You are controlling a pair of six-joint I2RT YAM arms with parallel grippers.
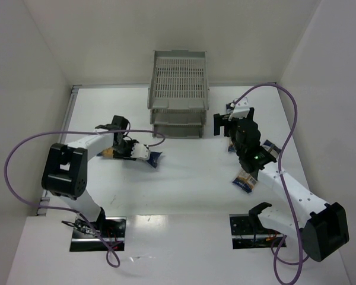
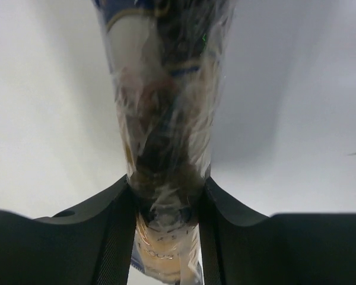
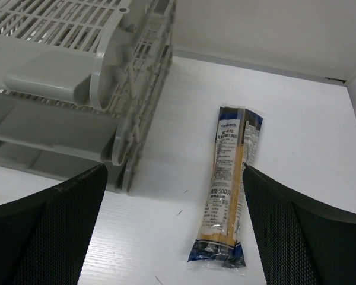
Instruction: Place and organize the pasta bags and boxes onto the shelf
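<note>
Left gripper pinches a long clear packet of yellow-orange pasta with dark blue ends across its middle, jaws clamped on the film, to the left of the light grey three-tier plastic tray rack. Whether the packet is clear of the white table cannot be told. Right gripper hangs with fingers spread wide and empty above a second such packet, which lies flat near the rack's right side. A third packet lies partly hidden under the right arm. No tray visibly holds pasta, so the job looks barely begun: one packet gripped, all three yet to be shelved and put in order.
</note>
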